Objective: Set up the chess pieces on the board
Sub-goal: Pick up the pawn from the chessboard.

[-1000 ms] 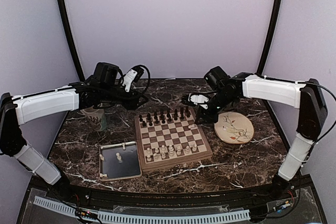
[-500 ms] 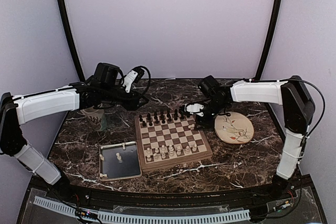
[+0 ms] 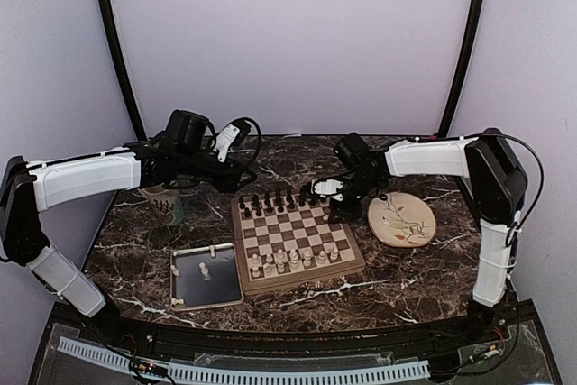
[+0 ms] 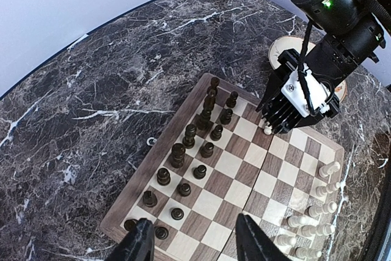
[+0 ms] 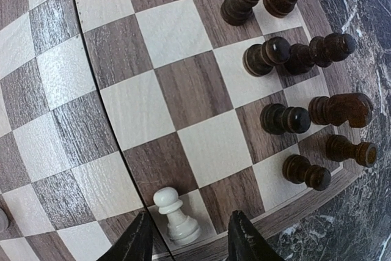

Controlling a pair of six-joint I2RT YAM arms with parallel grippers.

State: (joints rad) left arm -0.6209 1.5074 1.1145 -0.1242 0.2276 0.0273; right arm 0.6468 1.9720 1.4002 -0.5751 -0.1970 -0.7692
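Low in the right wrist view, the right gripper's (image 5: 188,239) fingers stand parted around a white pawn (image 5: 176,215), which lies on its side at the board's (image 5: 183,90) edge and clear of both. The right arm (image 3: 428,158) reaches leftward, wrist tipped down. The left gripper (image 4: 192,242) hovers spread and empty over the dark pieces (image 4: 195,145).

Dark marble tbl (image 3: 406,279): board (image 3: 293,230) ctr, grey tray (image 3: 206,300) just left, floral plate (image 3: 401,220) right, mug (image 3: 167,206) far-left.

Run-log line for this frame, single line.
right pincer: open, straddling cream-white pawn lying on its side on edge square of checkered wooden chessboard | left pincer: open, empty, near dark brown pieces
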